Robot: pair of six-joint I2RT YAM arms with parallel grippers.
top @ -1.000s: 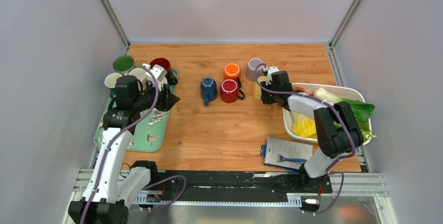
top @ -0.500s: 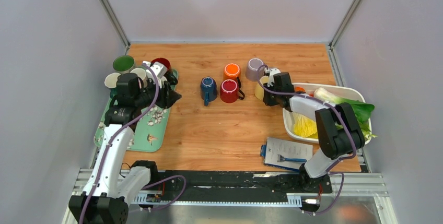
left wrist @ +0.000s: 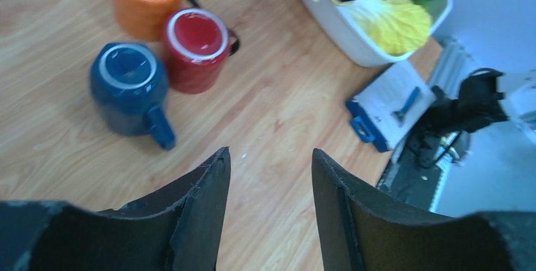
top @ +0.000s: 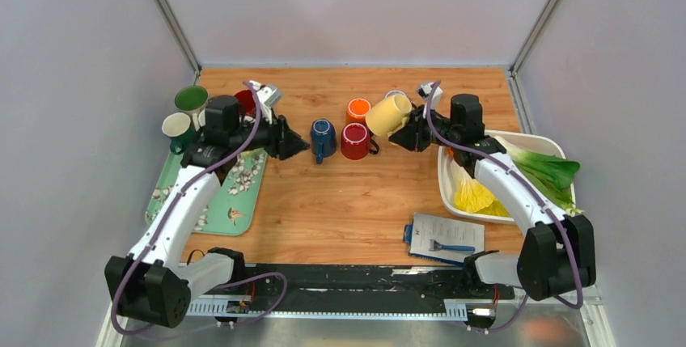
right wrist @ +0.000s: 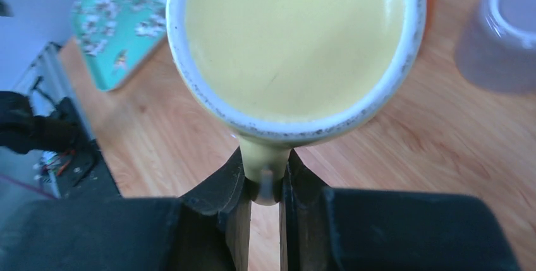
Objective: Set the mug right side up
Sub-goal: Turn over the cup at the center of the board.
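Yellow mug [top: 389, 114] hangs tilted above the desk [top: 348, 201], its handle [right wrist: 265, 157] pinched in the right claw [right wrist: 265, 186]. Spread and empty, the left claw [left wrist: 270, 170] hovers near the blue mug [left wrist: 126, 88] and red mug [left wrist: 196, 47].

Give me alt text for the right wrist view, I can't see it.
The right fingers pinch the handle of a yellow mug that fills the frame above the wooden table. A purple mug stands at right, a teal tray at upper left.

Mug [top: 388, 114]: yellow, pale speckled rim, 1 handle. Raised off the table [top: 340, 201], tilted on its side, handle pinched in right gripper [right wrist: 265, 182], over the far middle.
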